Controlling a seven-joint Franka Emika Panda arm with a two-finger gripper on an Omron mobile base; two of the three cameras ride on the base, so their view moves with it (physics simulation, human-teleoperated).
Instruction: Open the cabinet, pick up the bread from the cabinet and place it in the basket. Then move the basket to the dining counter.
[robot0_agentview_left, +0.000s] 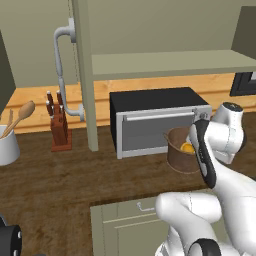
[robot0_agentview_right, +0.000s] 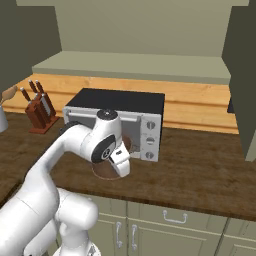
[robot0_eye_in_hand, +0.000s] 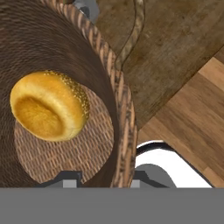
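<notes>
the bread (robot0_eye_in_hand: 49, 106), a golden-brown seeded roll, lies on the woven floor of the basket (robot0_eye_in_hand: 120, 105), so the first half of the task reads as done; what is left is carrying the basket to the dining counter. the basket stands on the dark wood-grain worktop (robot0_agentview_left: 60, 180) just in front of the toaster oven, toward the right of the left base view, well back from the worktop's front edge. the cabinet door (robot0_agentview_left: 82, 75) hangs open above, its curved grey handle (robot0_agentview_left: 61, 70) facing out.

the end effector (robot0_eye_in_hand: 103, 180) sits directly over the basket's rim, looking straight down. in the hand view one fingertip (robot0_eye_in_hand: 70, 179) lies inside the wall and the other (robot0_eye_in_hand: 148, 173) outside it, so the jaws are apart and straddle the rim, with the wall running between them; they do not look pressed on the weave, though the tips are cut off by the view's lower edge. the coming move turns on that straddle: the rim wall is right below and between the fingers, the roll off to the inside, clear of a pinch on the rim.
</notes>
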